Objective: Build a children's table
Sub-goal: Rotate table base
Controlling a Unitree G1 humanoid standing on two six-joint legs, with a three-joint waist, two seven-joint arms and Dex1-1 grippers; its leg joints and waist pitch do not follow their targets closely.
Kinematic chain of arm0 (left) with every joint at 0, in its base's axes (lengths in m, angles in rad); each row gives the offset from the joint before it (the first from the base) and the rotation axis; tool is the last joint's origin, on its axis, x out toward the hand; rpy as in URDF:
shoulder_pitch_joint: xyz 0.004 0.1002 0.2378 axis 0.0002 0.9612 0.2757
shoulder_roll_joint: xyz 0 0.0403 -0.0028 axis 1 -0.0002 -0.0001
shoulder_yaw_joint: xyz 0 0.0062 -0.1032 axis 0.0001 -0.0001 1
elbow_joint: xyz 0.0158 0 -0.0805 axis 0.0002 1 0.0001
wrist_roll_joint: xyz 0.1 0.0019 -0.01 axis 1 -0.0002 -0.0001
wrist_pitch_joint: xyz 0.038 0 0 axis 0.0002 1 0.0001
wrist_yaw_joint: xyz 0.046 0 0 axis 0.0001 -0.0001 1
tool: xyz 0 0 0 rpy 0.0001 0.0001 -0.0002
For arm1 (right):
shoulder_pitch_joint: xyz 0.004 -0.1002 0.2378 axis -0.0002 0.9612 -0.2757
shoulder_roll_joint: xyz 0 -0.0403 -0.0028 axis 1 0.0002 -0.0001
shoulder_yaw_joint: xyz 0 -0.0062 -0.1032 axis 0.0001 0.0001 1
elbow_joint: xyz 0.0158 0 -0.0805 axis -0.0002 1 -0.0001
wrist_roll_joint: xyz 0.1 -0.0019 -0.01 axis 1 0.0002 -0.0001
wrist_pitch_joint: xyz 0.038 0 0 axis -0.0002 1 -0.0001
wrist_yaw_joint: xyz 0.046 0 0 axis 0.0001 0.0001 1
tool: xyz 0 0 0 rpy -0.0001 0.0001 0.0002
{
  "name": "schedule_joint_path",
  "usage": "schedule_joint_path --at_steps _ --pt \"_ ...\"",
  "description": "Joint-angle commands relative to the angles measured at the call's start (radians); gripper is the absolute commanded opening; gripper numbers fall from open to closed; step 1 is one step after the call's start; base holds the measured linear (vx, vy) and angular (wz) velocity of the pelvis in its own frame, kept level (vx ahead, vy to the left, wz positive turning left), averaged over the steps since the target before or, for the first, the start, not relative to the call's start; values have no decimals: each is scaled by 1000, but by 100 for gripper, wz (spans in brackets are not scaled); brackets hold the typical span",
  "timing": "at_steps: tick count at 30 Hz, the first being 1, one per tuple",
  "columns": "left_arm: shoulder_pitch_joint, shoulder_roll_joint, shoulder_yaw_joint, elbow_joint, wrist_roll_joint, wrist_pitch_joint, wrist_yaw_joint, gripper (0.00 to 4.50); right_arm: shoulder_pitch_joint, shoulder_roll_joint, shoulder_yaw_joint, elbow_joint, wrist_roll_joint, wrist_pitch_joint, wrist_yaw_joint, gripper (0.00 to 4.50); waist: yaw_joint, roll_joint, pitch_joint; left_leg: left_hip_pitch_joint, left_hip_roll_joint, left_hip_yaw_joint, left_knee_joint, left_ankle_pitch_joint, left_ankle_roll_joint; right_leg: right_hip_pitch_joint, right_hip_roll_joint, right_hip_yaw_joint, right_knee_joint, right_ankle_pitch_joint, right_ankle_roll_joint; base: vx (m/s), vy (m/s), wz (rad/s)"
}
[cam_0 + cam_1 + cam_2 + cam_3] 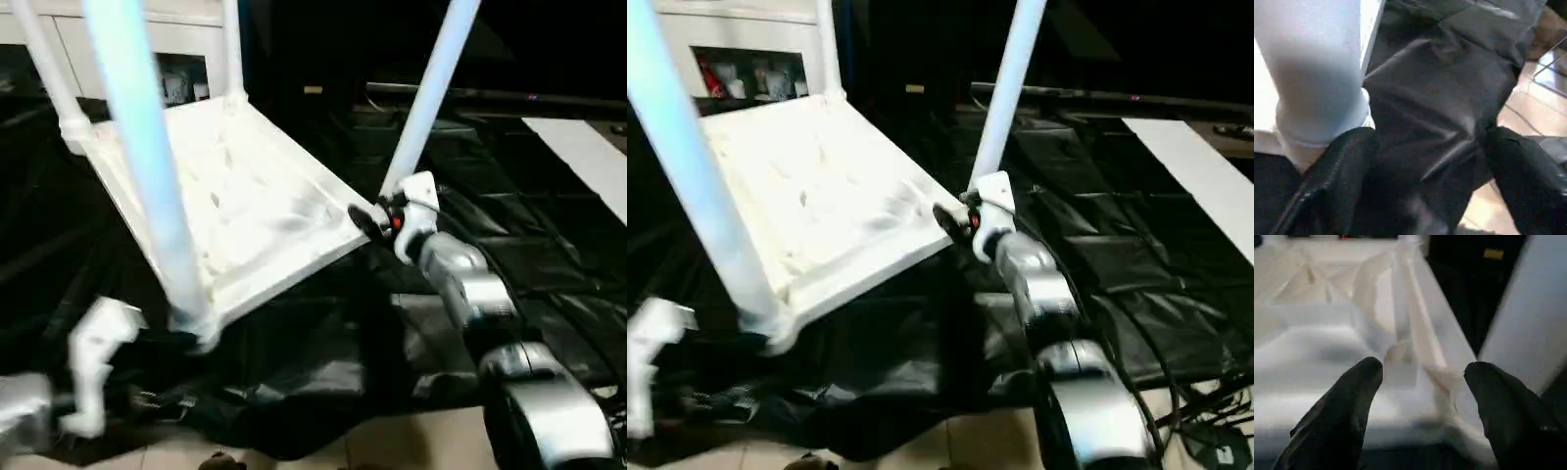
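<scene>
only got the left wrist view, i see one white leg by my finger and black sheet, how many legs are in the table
Observer: Four legs stand up from the upside-down tabletop, one at each corner.
Operator: ok where's the right end effector
Observer: The right end effector is at the tabletop's near right corner, beside the base of the leg there, with its fingers apart. I cannot tell whether it touches the rim.
Operator: whats behind the table
Observer: A white cabinet stands behind the tabletop's far edge.
</scene>
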Motion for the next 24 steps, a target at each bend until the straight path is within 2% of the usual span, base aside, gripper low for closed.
schedule_joint_path --at_steps 1,2,4,5,6,7,8,9,12,13,15,17,18,19,20,21,22,24 --pt "-5 24 48 16 -2 -19 -7 439 27 -20 15 -58 -11 6 27 333 -4 31 -50 28 37 -15 -84 -392 -51 23 -65 55 -81 -332 -135 0 0 0" --pt "-9 50 73 41 -9 -30 -22 439 66 -30 28 -101 -15 10 49 333 -3 37 -49 31 37 -15 -84 -405 -52 19 -65 55 -84 -340 -133 0 0 0" --pt "-12 59 80 51 -12 -33 -27 439 78 -33 32 -113 -17 10 55 333 -6 32 -47 31 37 -16 -85 -423 -54 20 -65 55 -86 -367 -134 0 0 0" --pt "-34 70 86 78 -6 -62 -30 439 101 -39 31 -132 -21 17 63 333 -7 39 -47 34 37 -18 -85 -440 -56 17 -67 55 -88 -383 -136 0 0 0" --pt "-45 72 87 90 -3 -73 -28 439 107 -39 30 -138 -23 19 63 333 -6 40 -46 37 38 -18 -84 -448 -58 16 -67 55 -89 -389 -137 0 0 0" --pt "-70 67 81 105 -2 -78 -17 439 112 -37 27 -139 -25 28 51 333 -6 47 -45 37 37 -19 -85 -452 -60 15 -66 55 -90 -392 -137 0 0 0" --pt "-70 67 81 105 -2 -78 -17 439 112 -37 27 -139 -25 28 51 333 -7 41 -48 37 37 -18 -83 -443 -59 17 -68 56 -88 -378 -146 0 0 0" --pt "-89 64 75 117 -3 -79 -10 439 119 -35 28 -149 -25 40 38 333 -6 47 -46 35 38 -20 -85 -442 -62 19 -69 55 -86 -374 -150 0 0 0" --pt "-126 63 48 144 6 -102 -6 439 136 -24 30 -180 -21 61 13 333 -8 49 -48 38 37 -19 -84 -441 -66 19 -67 55 -84 -357 -157 0 0 0" --pt "-159 40 34 154 8 -125 11 439 137 -14 28 -186 -16 67 8 333 -7 53 -48 38 37 -20 -84 -442 -66 19 -68 55 -85 -357 -157 0 0 0" --pt "-212 -4 20 159 -9 -142 36 439 133 -2 28 -183 -16 70 -1 333 -5 53 -48 44 38 -19 -83 -449 -71 17 -69 55 -88 -361 -159 0 0 0" --pt "-292 -81 -20 148 -47 -135 79 439 118 21 40 -153 -33 72 -24 333 -4 52 -51 37 37 -20 -84 -430 -74 25 -71 55 -82 -335 -166 0 0 0" --pt "-296 -86 -24 145 -51 -132 81 439 116 23 41 -148 -36 73 -27 333 -1 53 -51 43 38 -19 -83 -435 -80 21 -70 54 -84 -335 -169 0 0 0" --pt "-320 -115 -45 133 -69 -117 93 439 103 33 47 -122 -50 79 -49 333 -1 53 -52 43 38 -19 -81 -433 -83 21 -71 54 -81 -329 -172 0 0 0" --pt "-333 -129 -59 127 -75 -112 99 439 95 39 51 -105 -57 83 -62 333 -3 48 -54 33 35 -21 -83 -415 -80 31 -72 53 -77 -328 -170 0 0 0" --pt "-354 -156 -97 120 -77 -105 109 439 76 49 61 -68 -77 88 -87 333 -2 52 -54 34 36 -21 -83 -413 -83 30 -72 53 -77 -329 -168 0 0 0" --pt "-361 -164 -112 120 -78 -105 111 439 70 52 66 -57 -84 89 -95 333 -2 48 -54 39 35 -18 -80 -416 -82 26 -71 53 -81 -339 -164 0 0 0" --pt "-382 -187 -154 122 -70 -105 112 439 49 64 70 -21 -95 96 -116 333 0 48 -56 37 35 -17 -78 -401 -78 27 -73 55 -80 -331 -163 0 0 0"
